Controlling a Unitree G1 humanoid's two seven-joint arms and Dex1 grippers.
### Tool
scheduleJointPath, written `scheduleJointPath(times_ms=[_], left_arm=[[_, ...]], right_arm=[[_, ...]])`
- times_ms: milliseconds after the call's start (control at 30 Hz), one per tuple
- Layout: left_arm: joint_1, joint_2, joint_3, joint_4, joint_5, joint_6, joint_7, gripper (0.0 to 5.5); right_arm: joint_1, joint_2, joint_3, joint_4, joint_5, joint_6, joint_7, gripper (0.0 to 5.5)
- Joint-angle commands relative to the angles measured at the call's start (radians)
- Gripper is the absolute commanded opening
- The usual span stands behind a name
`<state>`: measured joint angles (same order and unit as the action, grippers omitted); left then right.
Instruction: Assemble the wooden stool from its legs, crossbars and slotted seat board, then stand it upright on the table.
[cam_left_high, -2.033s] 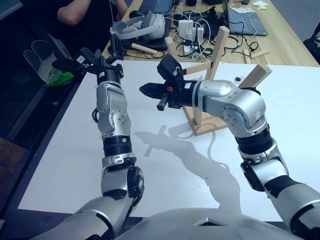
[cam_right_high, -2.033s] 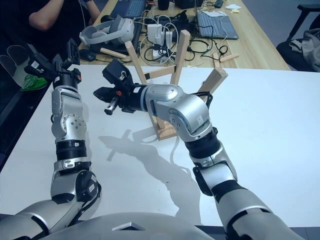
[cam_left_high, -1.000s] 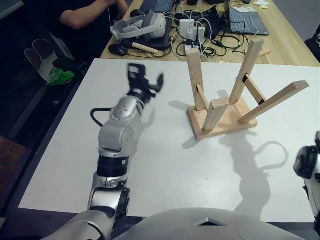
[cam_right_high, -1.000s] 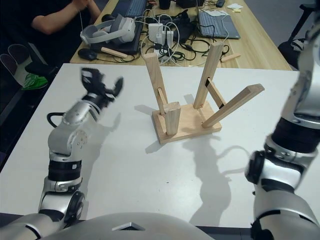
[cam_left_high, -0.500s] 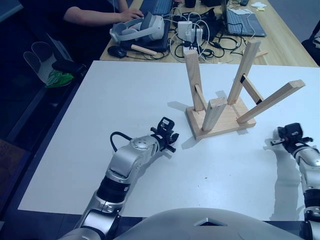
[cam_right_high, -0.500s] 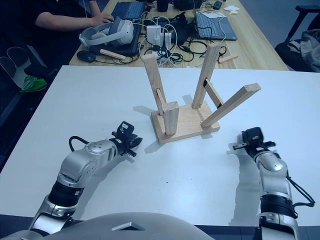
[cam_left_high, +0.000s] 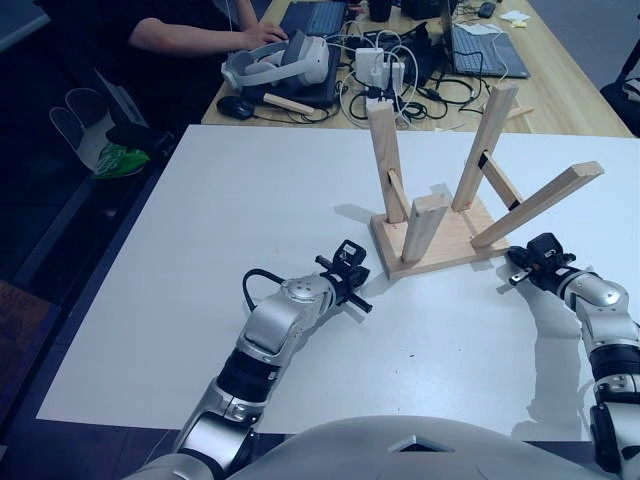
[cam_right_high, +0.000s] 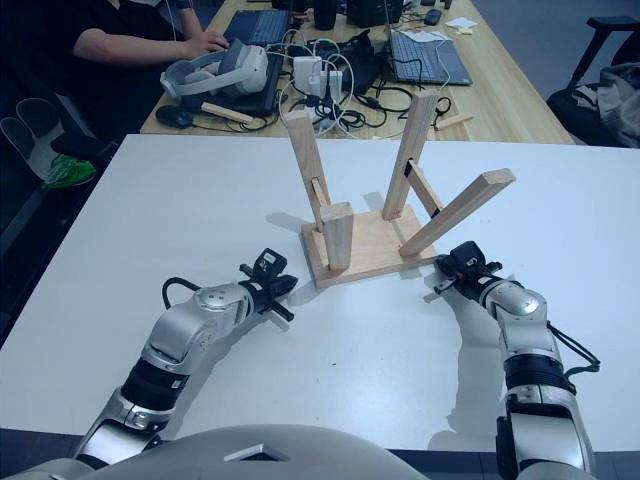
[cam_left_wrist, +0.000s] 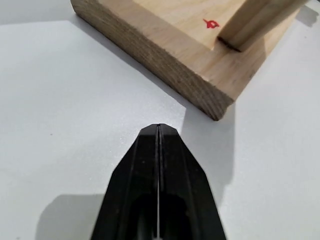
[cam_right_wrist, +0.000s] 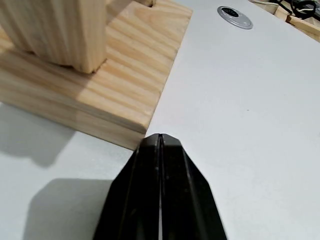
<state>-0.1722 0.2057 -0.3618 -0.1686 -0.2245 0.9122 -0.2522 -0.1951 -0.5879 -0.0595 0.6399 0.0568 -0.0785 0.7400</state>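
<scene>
As arms flank stool (cam_left_high: 455, 237), fingers (cam_left_wrist: 140, 175) closed

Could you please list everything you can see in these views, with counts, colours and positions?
seat board: one, pale wood, flat on the table's middle, stool upside down
legs: four, pale wood, rising from the board, one leaning right
crossbars: two seen, pale wood, between leg pairs
table: one, white
desk: one, wooden, behind the table
headset: one, white-grey, on the desk
laptops: two, dark, on the desk
cables: a tangle, black and white, mid desk
loose sticks: two, wooden, on the desk
left claw: black, shut, by the board's left corner
right claw: black, shut, by its right corner
</scene>
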Motion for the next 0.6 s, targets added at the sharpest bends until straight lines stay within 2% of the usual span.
scheduleJointPath(times_ms=[33,333,600], left_arm=[[0.003,-0.020,0.026,0.024,0.015,0.000,0.011,0.03],[-0.024,-0.065,0.087,0.078,0.048,-0.021,0.060,0.03],[-0.029,-0.096,0.104,0.093,0.067,-0.006,0.072,0.03]], right_arm=[[0.036,0.021,0.027,-0.018,0.017,0.054,0.051,0.00],[0.062,0.020,-0.025,-0.134,0.211,0.300,0.186,0.00],[0.054,0.004,-0.033,-0.117,0.185,0.294,0.151,0.00]])
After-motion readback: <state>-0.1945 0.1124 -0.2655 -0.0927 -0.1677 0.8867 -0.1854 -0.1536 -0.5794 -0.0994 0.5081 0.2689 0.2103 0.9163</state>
